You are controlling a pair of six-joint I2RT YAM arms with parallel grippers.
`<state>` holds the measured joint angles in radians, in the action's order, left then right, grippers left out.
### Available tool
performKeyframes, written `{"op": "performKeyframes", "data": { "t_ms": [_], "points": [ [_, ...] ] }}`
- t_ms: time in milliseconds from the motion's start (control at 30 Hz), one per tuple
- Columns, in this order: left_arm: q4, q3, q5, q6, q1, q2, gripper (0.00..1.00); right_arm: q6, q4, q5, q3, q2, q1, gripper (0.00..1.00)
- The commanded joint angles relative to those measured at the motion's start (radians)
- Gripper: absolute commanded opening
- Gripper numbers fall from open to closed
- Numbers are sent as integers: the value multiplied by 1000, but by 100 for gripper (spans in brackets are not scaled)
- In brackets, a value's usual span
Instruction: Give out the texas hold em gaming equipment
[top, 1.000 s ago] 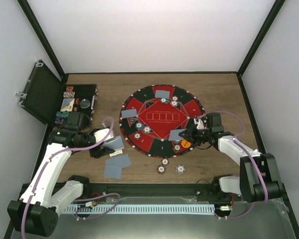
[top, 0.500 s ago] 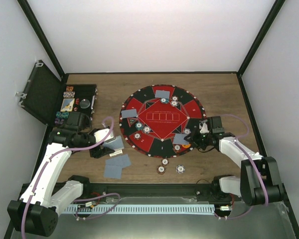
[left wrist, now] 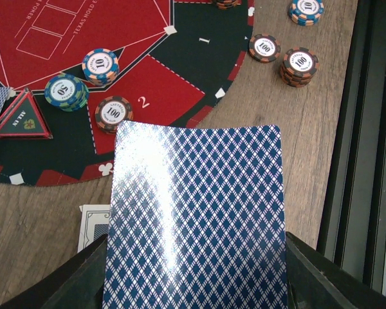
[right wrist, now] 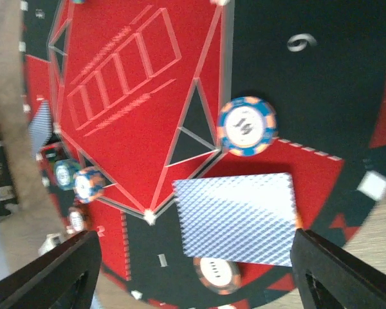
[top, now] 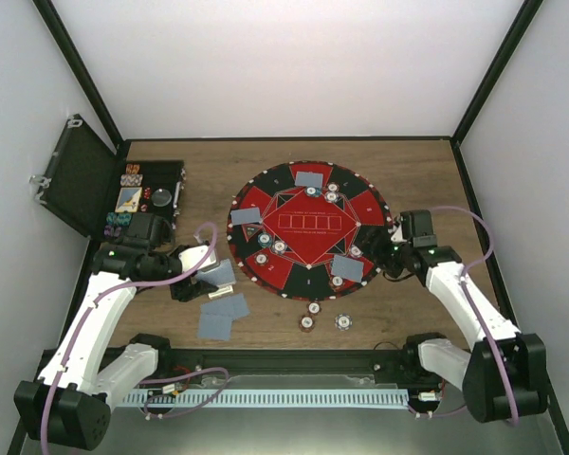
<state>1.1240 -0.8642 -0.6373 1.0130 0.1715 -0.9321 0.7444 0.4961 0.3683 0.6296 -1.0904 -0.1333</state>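
Note:
My left gripper (left wrist: 196, 277) is shut on a blue-diamond-backed playing card (left wrist: 196, 219), held above the wood left of the round mat (top: 308, 227); from above the card (top: 218, 273) shows at its fingers. My right gripper (right wrist: 196, 280) stands open and wide at the mat's right edge (top: 398, 251). A card (right wrist: 238, 219) lies flat on the mat in front of it, touching neither finger, partly over a brown chip (right wrist: 215, 272). A blue-and-orange chip (right wrist: 246, 126) sits just beyond. Two more cards (top: 308, 178) (top: 246, 215) lie on the mat.
Three loose cards (top: 229, 305) (top: 215, 325) lie on the wood under my left arm. Three chip piles (top: 315, 308) (top: 306, 323) (top: 342, 322) sit below the mat. The black case (top: 142, 194) stands open at the far left. Chips (left wrist: 100, 64) (left wrist: 113, 113) and a triangular marker (left wrist: 22, 119) rest on the mat's left side.
My right gripper opened, let its card drop onto the mat's lower right over the orange button, and drew back to the right. The left arm and its card stayed still.

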Motion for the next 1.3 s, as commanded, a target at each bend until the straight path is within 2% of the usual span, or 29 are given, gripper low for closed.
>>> {"op": "performKeyframes", "data": {
  "t_ms": [0, 100, 233, 300, 533, 800, 1267],
  "points": [
    [-4, -27, -45, 24, -2, -1, 4, 56, -6, 54, 57, 34, -84, 85],
    [-6, -30, -49, 20, -1, -5, 4, 135, -134, 152, 55, 8, -244, 91],
    [-5, -29, -46, 15, -1, -5, 4, 252, -488, 332, 48, -68, -459, 98],
    [-3, -30, -43, 14, -2, -3, 4, 269, -585, 373, 88, -126, -554, 100],
    [0, -35, -48, 12, -1, 0, 4, 266, -674, 410, 277, -347, -749, 96],
    [16, -52, -51, 17, -1, 11, 4, 292, -729, 427, 371, -540, -817, 92],
    [17, -49, -55, 20, -2, 15, 4, 407, -925, 490, 379, -664, -820, 89]
  ]
}}
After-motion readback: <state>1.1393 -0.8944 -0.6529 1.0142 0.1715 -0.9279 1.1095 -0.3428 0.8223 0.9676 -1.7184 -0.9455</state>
